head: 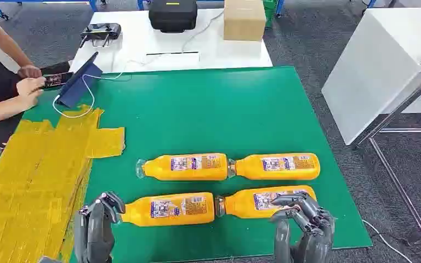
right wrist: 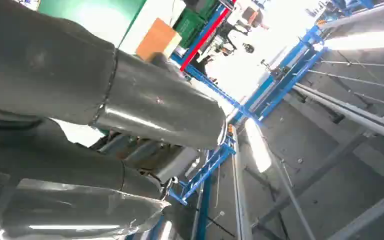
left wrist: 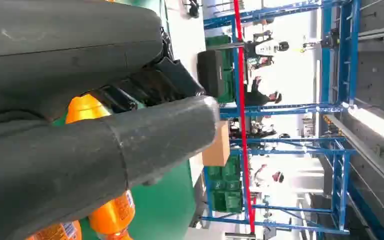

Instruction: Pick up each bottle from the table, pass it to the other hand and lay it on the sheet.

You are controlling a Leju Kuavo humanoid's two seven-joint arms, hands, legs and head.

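Four orange bottles are lying on the green bench [head: 208,109] in two rows. The right hand [head: 301,227] is curling its fingers high above the bench. The left hand [head: 96,227] is hovering, fingers curled, beside the near left bottle [head: 167,209]. The yellow sheet [head: 33,181] is lying left.

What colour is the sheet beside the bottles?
Yellow sheet, clearest in the head view.
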